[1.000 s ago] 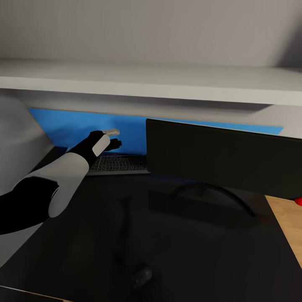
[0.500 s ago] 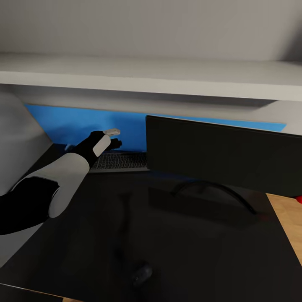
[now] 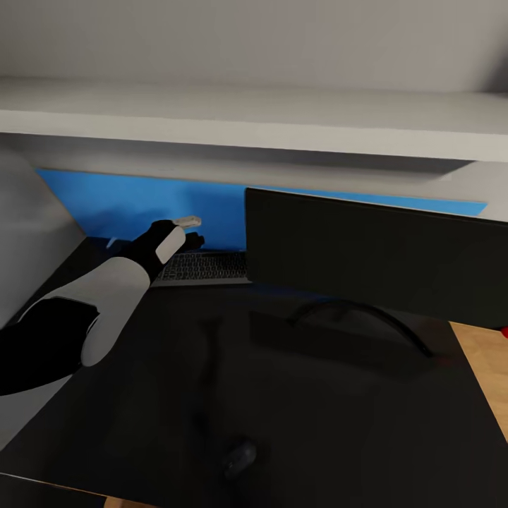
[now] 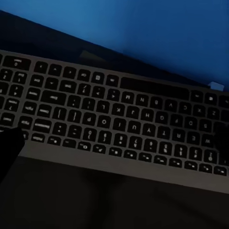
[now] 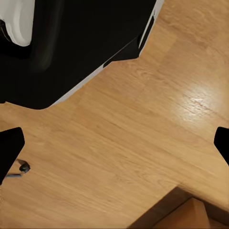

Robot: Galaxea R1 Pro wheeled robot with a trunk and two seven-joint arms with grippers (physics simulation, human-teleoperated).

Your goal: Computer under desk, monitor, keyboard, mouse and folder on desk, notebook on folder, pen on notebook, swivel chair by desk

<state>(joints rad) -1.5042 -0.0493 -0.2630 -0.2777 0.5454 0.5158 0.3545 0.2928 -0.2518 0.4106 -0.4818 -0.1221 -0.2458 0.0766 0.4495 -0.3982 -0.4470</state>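
Hovering: L fingers (image 4: 114,143) spread over keyboard (image 3: 201,268), long axis along blue panel (image 3: 141,204).

Monitor (image 3: 381,257) ran off the head view's right edge; it covered the right end of the keyboard (image 3: 204,268) and part of the desk's blue back panel (image 3: 141,204). Left arm hid the keyboard's left end. Left gripper (image 3: 189,233) seen from behind — finger spread not readable there. Mouse (image 3: 240,457) barely separable from the black desk top (image 3: 317,423); shape blurred. Left wrist view: keyboard (image 4: 114,124) cut at both sides, key legends dim but readable. Right wrist view: fingertips (image 5: 8,150) clipped at the frame edges — small grey object (image 5: 21,168) on the wood floor (image 5: 143,143) unidentifiable.
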